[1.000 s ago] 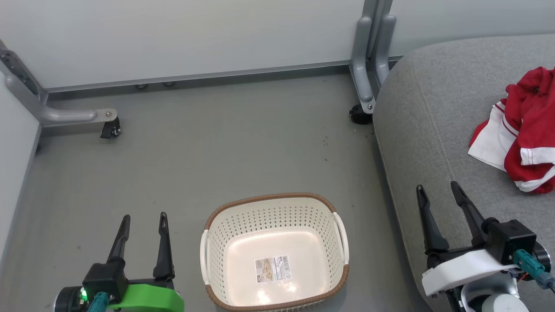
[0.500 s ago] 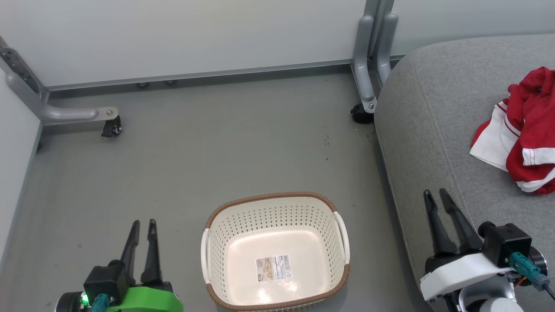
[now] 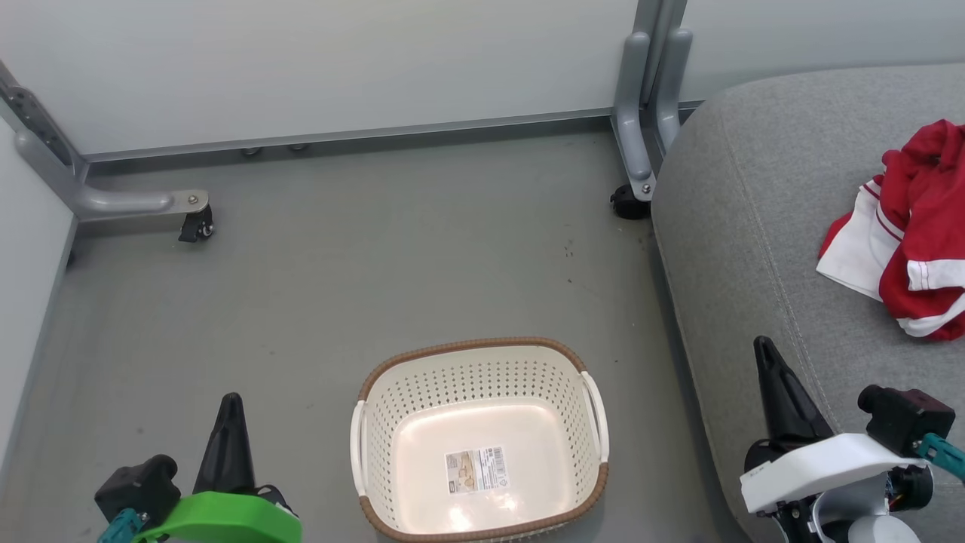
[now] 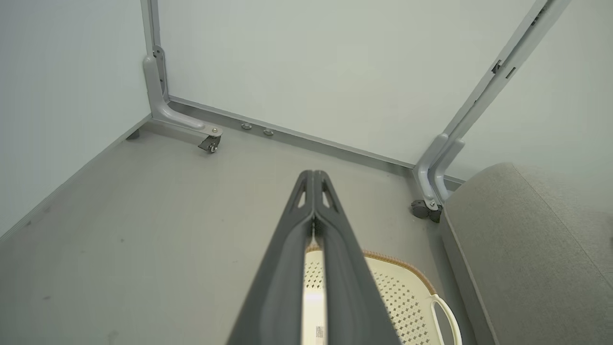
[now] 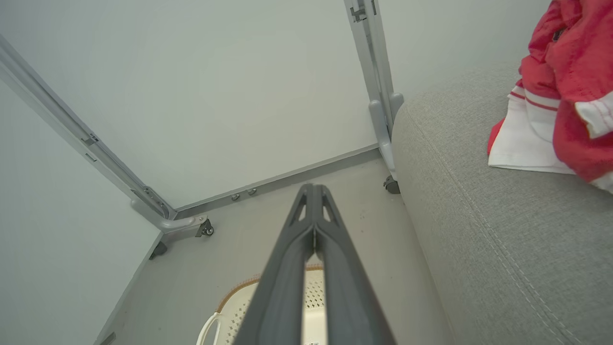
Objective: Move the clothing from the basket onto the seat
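Observation:
The cream basket (image 3: 479,381) with a brown rim stands on the grey floor at bottom centre, holding nothing but its label sticker (image 3: 473,469). Red and white clothing (image 3: 908,234) lies crumpled on the grey seat (image 3: 754,196) at the right edge; the right wrist view has the clothing (image 5: 560,96) on the seat (image 5: 479,215) too. My left gripper (image 3: 231,400) is shut and empty, left of the basket. My right gripper (image 3: 763,345) is shut and empty over the seat's left edge. Both wrist views show the fingertips pressed together, left gripper (image 4: 313,173), right gripper (image 5: 313,188).
Grey partition panels close off the back and left. Their metal feet carry castors at the left (image 3: 196,225) and beside the seat (image 3: 627,202). Bare grey floor (image 3: 377,264) lies between the basket and the back panel.
Both grippers have closed from wide open to fully shut, with nothing between the fingers. Both have also dropped slightly lower in the head view. Basket and clothing lie as before.

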Controlling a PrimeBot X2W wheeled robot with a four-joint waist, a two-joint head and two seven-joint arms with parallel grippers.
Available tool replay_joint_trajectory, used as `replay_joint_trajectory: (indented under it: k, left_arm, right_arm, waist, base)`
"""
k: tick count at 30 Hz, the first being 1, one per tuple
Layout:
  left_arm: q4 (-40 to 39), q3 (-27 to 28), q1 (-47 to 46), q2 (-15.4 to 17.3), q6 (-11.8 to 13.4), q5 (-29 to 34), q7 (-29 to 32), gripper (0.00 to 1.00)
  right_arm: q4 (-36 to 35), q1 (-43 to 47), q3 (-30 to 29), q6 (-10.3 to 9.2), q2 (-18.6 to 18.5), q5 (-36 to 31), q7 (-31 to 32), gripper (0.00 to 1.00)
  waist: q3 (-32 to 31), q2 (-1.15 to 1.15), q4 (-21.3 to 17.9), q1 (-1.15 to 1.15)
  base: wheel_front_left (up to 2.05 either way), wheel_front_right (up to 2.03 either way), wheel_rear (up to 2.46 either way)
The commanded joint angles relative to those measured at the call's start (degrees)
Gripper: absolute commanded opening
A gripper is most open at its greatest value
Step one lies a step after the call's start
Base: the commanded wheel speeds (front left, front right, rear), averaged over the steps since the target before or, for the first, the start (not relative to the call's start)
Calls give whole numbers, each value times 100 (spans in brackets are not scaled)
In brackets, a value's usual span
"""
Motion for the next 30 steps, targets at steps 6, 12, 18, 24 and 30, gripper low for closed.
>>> replay_joint_trajectory:
  k: [6, 12, 18, 24, 30]
  left_arm:
    - [-35, 120, -223, -18, -80, -728, 181, 0]
    - [-11, 191, -275, -24, -132, -1256, 321, 0]
    - [10, 255, -332, -29, -178, -1748, 453, 0]
    - [30, 322, -376, -35, -220, -2207, 575, 0]
    - [48, 377, -428, -40, -261, -2629, 688, 0]
  right_arm:
    - [78, -222, -14, 0, -81, 805, 61, 0]
    - [189, -287, -30, 0, -106, 1376, 113, 0]
    - [293, -349, -50, 0, -126, 1908, 167, 0]
    - [392, -411, -73, 0, -142, 2403, 221, 0]
    - [481, -458, -97, 0, -154, 2848, 273, 0]
  waist:
    - [-22, 0, 5, 0]
    - [-42, 0, 8, 0]
    - [-62, 0, 12, 0]
    - [-82, 0, 16, 0]
    - [-101, 0, 20, 0]
  base:
    - [0, 0, 0]
    - [0, 0, 0]
    - [0, 0, 0]
    - [0, 0, 0]
    - [0, 0, 0]
